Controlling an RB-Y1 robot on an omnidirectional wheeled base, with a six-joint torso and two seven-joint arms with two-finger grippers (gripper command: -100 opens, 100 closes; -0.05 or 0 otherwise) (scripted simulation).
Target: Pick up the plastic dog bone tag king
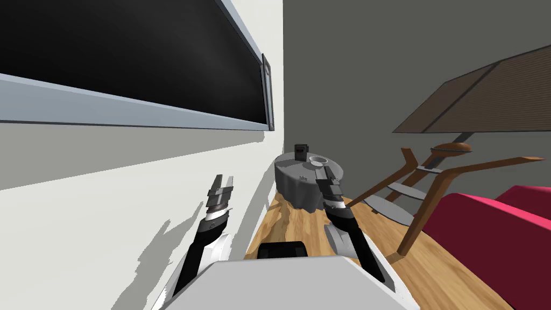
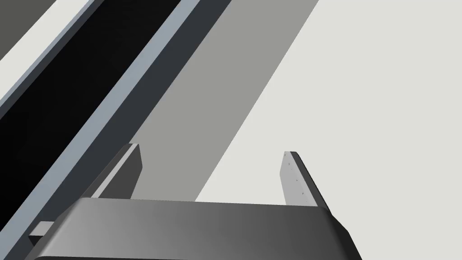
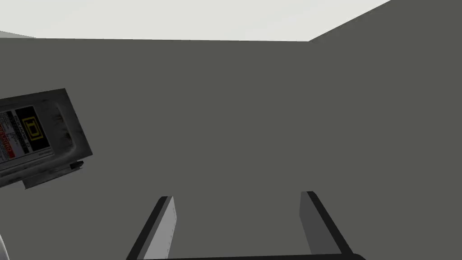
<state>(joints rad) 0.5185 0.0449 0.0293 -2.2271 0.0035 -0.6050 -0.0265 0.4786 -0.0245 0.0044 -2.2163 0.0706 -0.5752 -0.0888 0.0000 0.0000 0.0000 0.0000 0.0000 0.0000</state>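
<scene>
1. The head view is bright and even; the plain white wall (image 1: 134,226) glows, while the flat dark grey wall (image 1: 350,64) beside it stays dull.
2. A broad grey shadow band lies under the long grey-framed black panel (image 1: 107,54).
3. The shadow of the left arm (image 1: 196,245) falls grey on that white wall.
4. The wide lens splays straight lines toward the corners.
5. In the left wrist view, the left tool (image 2: 212,149) has one pale finger and one shaded.
</scene>
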